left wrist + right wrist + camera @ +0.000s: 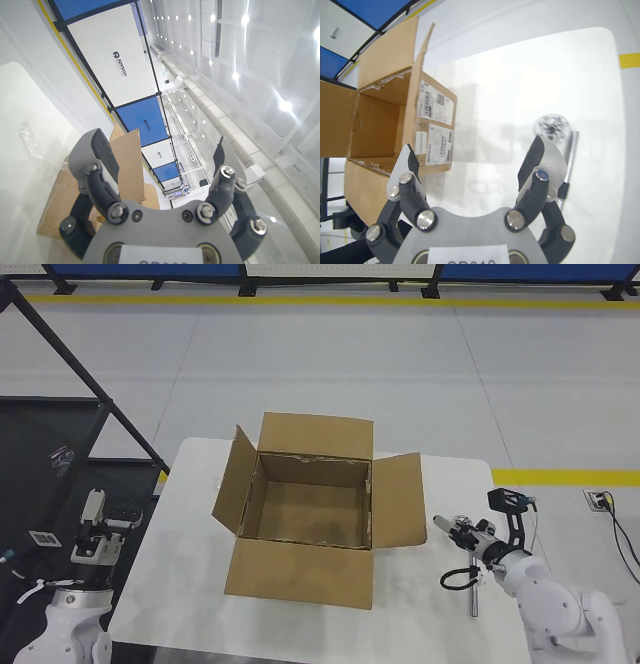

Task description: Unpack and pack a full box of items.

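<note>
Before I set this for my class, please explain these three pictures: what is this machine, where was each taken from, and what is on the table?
It is a robot with two arms, each ending in a two-fingered pincer. The top view looks down from above the arms at a white table bearing a cardboard box, flaps open. The other two come from cameras on the wrists, each showing its own pincer up close. The left pincer is open, empty, and points up toward the ceiling. The right pincer, also open and empty, is above the table beside the box, near a clear round part next to a metal rod.
</note>
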`<action>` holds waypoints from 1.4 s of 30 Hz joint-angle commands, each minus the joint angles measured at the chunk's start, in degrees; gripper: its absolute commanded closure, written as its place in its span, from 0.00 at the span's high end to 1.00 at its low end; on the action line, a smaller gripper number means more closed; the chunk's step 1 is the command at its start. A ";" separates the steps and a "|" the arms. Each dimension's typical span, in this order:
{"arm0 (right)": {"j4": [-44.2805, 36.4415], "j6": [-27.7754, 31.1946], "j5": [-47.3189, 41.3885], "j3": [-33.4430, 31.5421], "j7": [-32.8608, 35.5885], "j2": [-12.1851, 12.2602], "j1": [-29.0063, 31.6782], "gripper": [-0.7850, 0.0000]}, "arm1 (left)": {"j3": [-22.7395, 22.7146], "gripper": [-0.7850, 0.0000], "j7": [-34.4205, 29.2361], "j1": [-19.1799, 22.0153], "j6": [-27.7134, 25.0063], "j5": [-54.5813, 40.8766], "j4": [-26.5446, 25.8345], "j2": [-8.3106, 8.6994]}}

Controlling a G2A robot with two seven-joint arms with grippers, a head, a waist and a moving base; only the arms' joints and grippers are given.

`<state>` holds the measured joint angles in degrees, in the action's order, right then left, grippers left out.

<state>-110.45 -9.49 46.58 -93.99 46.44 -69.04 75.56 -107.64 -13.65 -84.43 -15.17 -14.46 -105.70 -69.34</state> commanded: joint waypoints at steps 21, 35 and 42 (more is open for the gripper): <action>1.62 -8.38 20.71 5.98 13.20 0.59 -1.32 1.00 | 4.39 1.00 1.07 0.77 -0.11 6.17 -3.58 -0.13; 23.93 5.45 15.76 4.38 23.85 1.72 -13.76 0.96 | 4.33 1.00 0.58 0.32 -0.39 5.55 -3.92 -0.13; 25.34 5.32 15.84 5.03 23.19 1.89 -13.87 0.80 | 4.33 1.00 0.58 0.32 -0.39 5.55 -3.92 -0.13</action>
<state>-85.17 -4.16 62.50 -88.94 69.66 -67.17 61.65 -103.31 -13.07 -84.10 -15.56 -8.90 -109.62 -69.48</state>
